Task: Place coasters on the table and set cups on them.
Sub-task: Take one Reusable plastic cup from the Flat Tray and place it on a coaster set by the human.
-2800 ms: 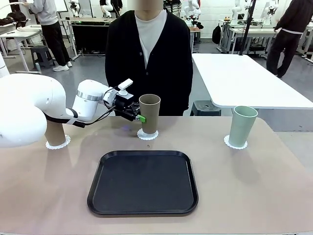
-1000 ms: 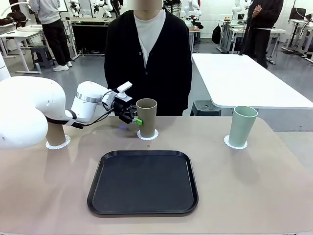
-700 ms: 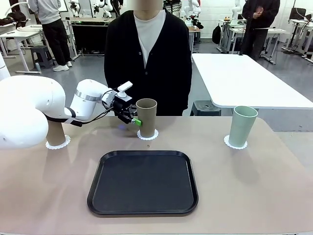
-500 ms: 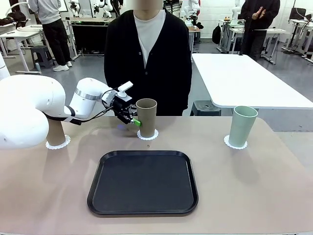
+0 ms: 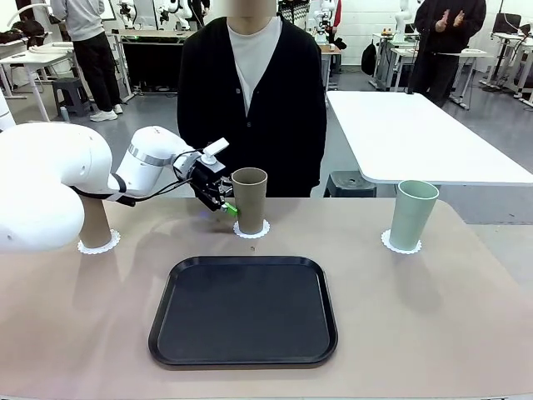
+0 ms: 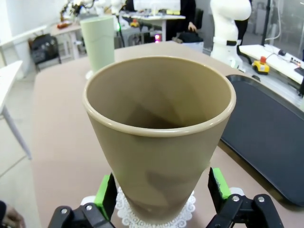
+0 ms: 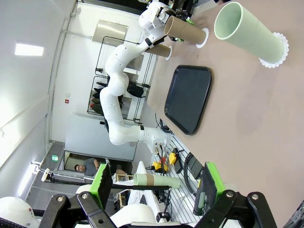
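The middle tan cup [image 5: 249,200] stood upright on its scalloped white coaster [image 5: 251,229] at the far side of the beige surface [image 5: 433,317], matte, tapered and empty, its rim a smooth round lip in the left wrist view; the left tool [image 5: 226,203] sat at the cup's left flank with its green pads [image 6: 105,194] either side of the lower wall, spread wider than the cup and seemingly just clear of it; a second tan cup [image 5: 97,227] stood on a coaster [image 5: 99,243] at the far left, partly hidden behind the left arm's white elbow; the mint green cup [image 5: 412,215] stood on its own coaster [image 5: 401,243] at the far right, well apart from the others; the black tray [image 5: 243,310] lay in the near middle; a person in a black cardigan [image 5: 254,100] stood just behind the middle cup; the right tool [image 7: 155,185] hung with its jaws spread wide, gripping nothing, looking across at the green cup.
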`<state>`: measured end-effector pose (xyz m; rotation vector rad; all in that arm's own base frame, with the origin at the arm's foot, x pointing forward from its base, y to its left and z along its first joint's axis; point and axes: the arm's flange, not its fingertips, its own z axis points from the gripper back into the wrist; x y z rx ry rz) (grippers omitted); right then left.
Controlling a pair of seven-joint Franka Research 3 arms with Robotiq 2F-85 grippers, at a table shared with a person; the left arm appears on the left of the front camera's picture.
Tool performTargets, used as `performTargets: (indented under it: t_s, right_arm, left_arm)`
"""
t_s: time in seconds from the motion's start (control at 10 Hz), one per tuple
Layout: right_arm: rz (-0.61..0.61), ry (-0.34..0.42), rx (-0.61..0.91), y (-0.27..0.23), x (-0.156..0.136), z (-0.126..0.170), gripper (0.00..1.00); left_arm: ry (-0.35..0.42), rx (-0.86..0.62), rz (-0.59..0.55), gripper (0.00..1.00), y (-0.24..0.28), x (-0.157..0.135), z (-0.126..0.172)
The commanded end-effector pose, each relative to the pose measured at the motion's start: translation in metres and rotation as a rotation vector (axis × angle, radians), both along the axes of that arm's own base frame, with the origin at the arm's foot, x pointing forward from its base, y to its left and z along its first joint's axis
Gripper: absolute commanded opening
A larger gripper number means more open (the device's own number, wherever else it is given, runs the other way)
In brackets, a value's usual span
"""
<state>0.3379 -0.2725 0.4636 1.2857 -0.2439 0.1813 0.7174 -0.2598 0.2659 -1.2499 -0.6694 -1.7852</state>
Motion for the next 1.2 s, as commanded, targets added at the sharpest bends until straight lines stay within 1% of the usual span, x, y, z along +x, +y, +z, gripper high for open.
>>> performTargets:
  t_s: [0.0, 0.3, 0.8, 1.0, 1.1]
  right_arm:
    - [-0.003, 0.003, 0.004, -0.001, 0.0, 0.0, 1.0]
    - [-0.003, 0.003, 0.004, -0.001, 0.0, 0.0, 1.0]
    - [-0.003, 0.003, 0.004, -0.001, 0.0, 0.0, 1.0]
    - [-0.003, 0.003, 0.004, -0.001, 0.0, 0.0, 1.0]
    - [-0.003, 0.003, 0.004, -0.001, 0.0, 0.0, 1.0]
  left_arm:
    - [0.005, 0.058, 0.007, 1.0, -0.004, 0.003, 0.004]
    - [-0.005, 0.084, 0.003, 1.0, -0.005, 0.001, 0.007]
    - [-0.053, 0.166, 0.018, 1.0, -0.007, -0.005, 0.018]
    - [-0.09, 0.229, 0.026, 1.0, -0.01, -0.01, 0.027]
    - [-0.126, 0.288, 0.032, 1.0, -0.009, -0.013, 0.035]
